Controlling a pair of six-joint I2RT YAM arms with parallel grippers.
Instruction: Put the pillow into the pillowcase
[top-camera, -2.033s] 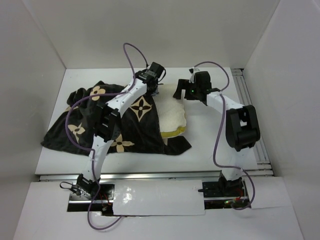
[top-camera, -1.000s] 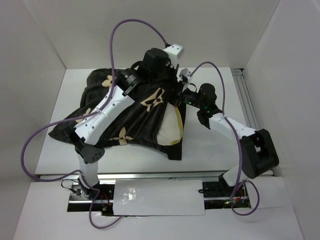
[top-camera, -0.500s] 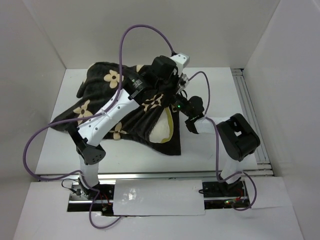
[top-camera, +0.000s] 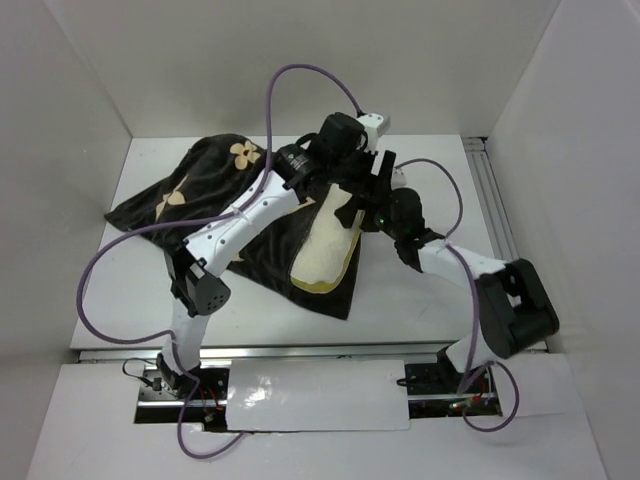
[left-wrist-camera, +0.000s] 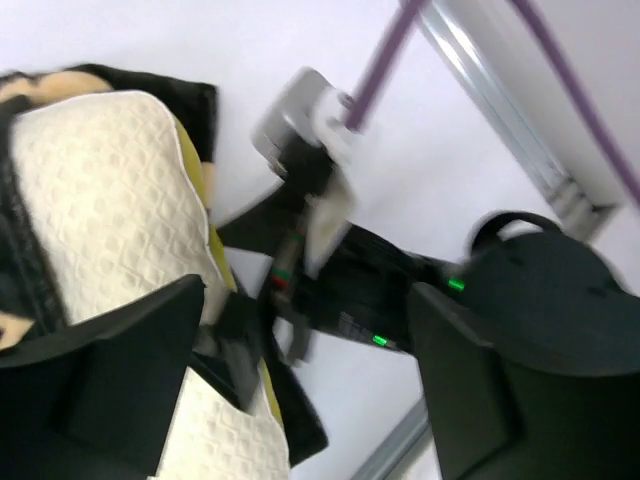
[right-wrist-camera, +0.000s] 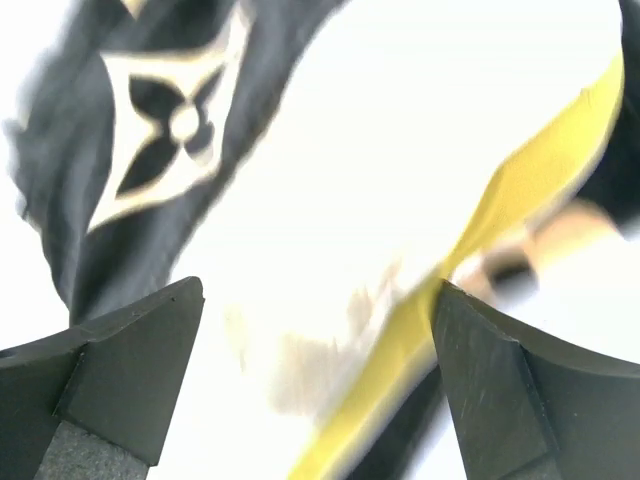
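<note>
Top view: the pillowcase (top-camera: 200, 195) is spread on the table (top-camera: 420, 290) from centre out to 10 o'clock. The pillow (top-camera: 322, 250) is found at table centre. Its left side is covered by dark cloth, while a long cream stretch and the yellow edge at 6 o'clock are left bare. A dark flap is seen under that near end.

Left end effector (left-wrist-camera: 300, 390): fingers spread wide, nothing gripped, poised beside the pillow's textured face. Right end effector (right-wrist-camera: 320, 380): likewise wide apart and empty, held close over the cream cloth and yellow edge.

Progress is judged as roughly halfway, with the pillow only partly sleeved. The mouth remains to be regripped and drawn over the bare end, then the corners seated.
</note>
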